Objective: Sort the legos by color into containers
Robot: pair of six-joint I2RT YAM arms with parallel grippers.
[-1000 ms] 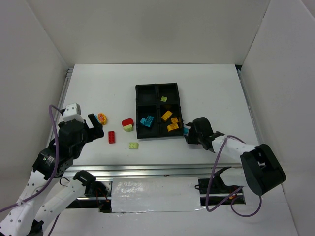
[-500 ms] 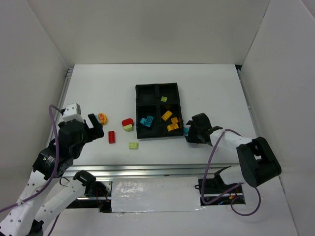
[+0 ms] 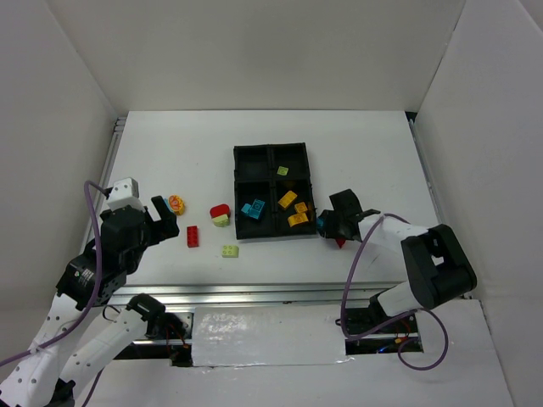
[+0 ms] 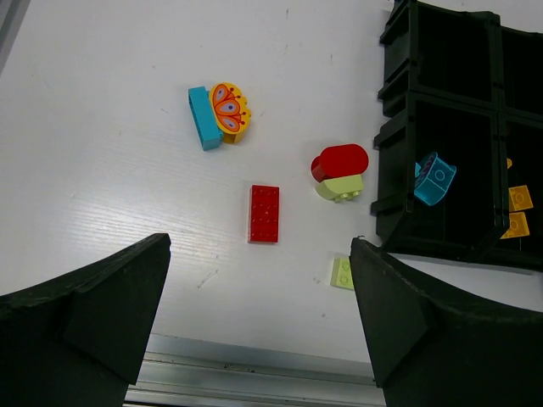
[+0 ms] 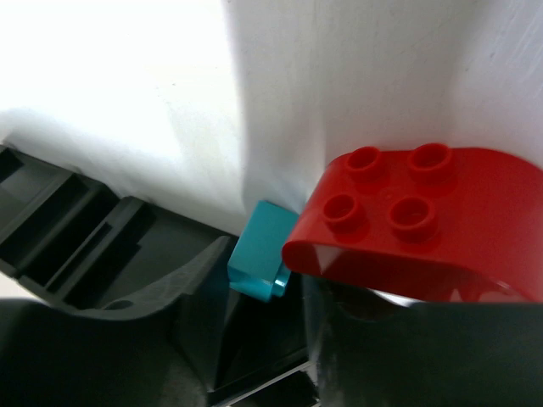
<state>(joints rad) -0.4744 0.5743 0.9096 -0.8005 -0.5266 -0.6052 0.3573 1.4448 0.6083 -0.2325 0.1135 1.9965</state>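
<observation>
My right wrist is now tucked in closer to the near right corner of the tray [image 3: 235,170] than a second ago. A red brick [image 5: 407,229] is showing at the near side of my right end effector [image 3: 333,232], where none was visible before. In the wrist view a cyan brick is in the space between my fingertips, with the red one off to the right, studs toward the camera, but I cannot tell whether the jaws are clamping the cyan one or only standing over it. If I am holding it, cyan is about to get another sorted piece. I am judging the near left compartment, with cyan pieces in it, as its home.

The cyan brick [image 5: 259,254] is lying on the table [image 3: 382,153] just beside that tray corner, right next to the red one, which is crowding any move. My left end effector [image 4: 260,246] is hanging wide open over the left side. Below it are lying a flat red brick [image 4: 264,213], a red-on-lime stack [image 4: 339,172], a lime plate [image 4: 343,273] and a butterfly piece [image 4: 227,110].
</observation>
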